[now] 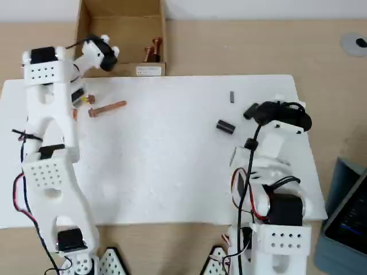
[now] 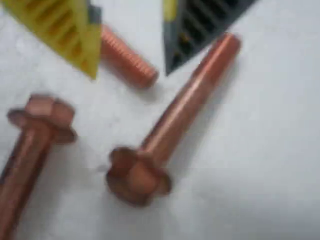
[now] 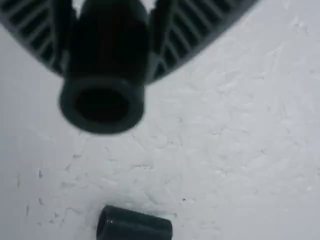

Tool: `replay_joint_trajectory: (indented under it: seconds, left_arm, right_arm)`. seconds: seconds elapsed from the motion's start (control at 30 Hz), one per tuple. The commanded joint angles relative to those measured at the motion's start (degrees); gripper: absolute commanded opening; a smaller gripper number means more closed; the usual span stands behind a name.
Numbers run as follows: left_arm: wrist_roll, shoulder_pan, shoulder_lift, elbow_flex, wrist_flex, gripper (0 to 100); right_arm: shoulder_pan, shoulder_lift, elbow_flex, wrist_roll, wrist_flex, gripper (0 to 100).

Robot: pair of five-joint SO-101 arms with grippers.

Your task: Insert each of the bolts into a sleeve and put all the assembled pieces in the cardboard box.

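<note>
The right gripper [image 3: 106, 55] is clamped on a black sleeve [image 3: 102, 100], holding it off the white mat [image 1: 172, 172] with the open bore facing outward, probably so a bolt can be pushed in. A second sleeve [image 3: 134, 225] lies on the mat close by, and a third sleeve [image 1: 232, 97] lies farther off. Across the bench [image 1: 258, 46] the left gripper [image 2: 130, 72] hangs with its jaws apart over loose copper bolts, a threaded shank [image 2: 127, 60] lying between them, seemingly lined up for a grasp. The nearest bolt [image 2: 167, 125] has a flanged hex head and a smooth upper shank. Two copper pieces [image 1: 152, 50] stand in the cardboard box [image 1: 120, 28]; whether they are sleeved I cannot tell
</note>
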Motion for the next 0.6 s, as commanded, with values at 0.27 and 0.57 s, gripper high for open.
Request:
replay_joint_trajectory:
  seconds: [0.27, 0.57]
  left_arm:
    - [-0.2, 0.9, 5.8, -3.1, -6.8, 10]
    - [-0.1, 1.1, 9.8, -3.1, -9.4, 1]
  right_arm:
    - [0.5, -1.1, -0.5, 0.0, 0.7, 0.9]
    - [0.6, -1.1, -0.5, 0.1, 0.7, 0.9]
